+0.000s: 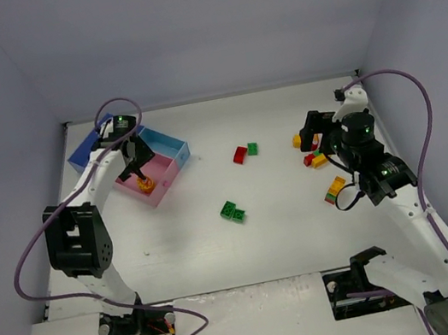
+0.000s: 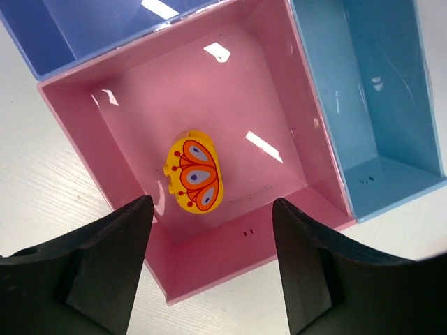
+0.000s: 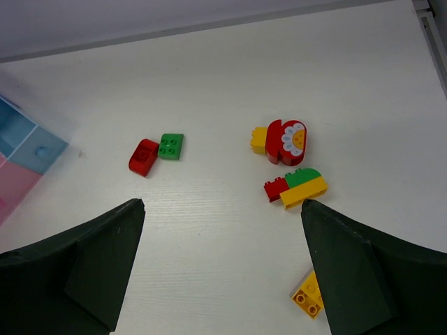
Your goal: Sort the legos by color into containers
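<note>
A yellow lego with an orange butterfly print point(image 2: 195, 175) lies on the floor of the pink container point(image 2: 279, 91). My left gripper point(image 2: 211, 204) hangs open above it, holding nothing; the overhead view shows this gripper point(image 1: 143, 170) over the tray. The blue container point(image 2: 105, 28) and the teal container point(image 2: 377, 105) border the pink one. My right gripper point(image 3: 222, 206) is open above bare table, near a red flower lego point(image 3: 286, 142) and a red, green and yellow stack point(image 3: 297, 188). A red lego point(image 3: 143, 156) touches a green one point(image 3: 171, 146).
A green lego point(image 1: 233, 211) lies mid-table. A yellow multicoloured lego point(image 1: 335, 189) sits beside the right arm and shows by my right finger point(image 3: 307, 296). Grey walls enclose the table point(image 1: 221, 246). Purple cables loop off both arms.
</note>
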Robot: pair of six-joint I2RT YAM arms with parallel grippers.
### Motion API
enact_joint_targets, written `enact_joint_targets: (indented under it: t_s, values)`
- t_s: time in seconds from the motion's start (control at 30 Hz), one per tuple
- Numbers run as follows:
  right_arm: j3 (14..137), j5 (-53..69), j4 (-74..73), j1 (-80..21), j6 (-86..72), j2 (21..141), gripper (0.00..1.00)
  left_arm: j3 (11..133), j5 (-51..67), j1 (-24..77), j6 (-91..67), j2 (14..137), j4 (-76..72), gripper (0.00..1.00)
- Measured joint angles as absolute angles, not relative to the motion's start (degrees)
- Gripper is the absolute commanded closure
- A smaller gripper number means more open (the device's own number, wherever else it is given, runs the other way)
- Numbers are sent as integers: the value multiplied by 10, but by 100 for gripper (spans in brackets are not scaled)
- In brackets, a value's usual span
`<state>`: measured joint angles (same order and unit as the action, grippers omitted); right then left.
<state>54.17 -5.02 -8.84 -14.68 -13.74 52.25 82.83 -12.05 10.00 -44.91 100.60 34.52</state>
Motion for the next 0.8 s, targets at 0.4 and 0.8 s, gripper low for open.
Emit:
enact_joint_targets:
  t_s: [0.4,0.8]
  values:
    - [539,-40,-90,-147,-144,523,9,830,-9,276,-275,969,333,35]
    - [527,-25,-93,-147,-160,523,9,829,35,419,-249,1059,335,35]
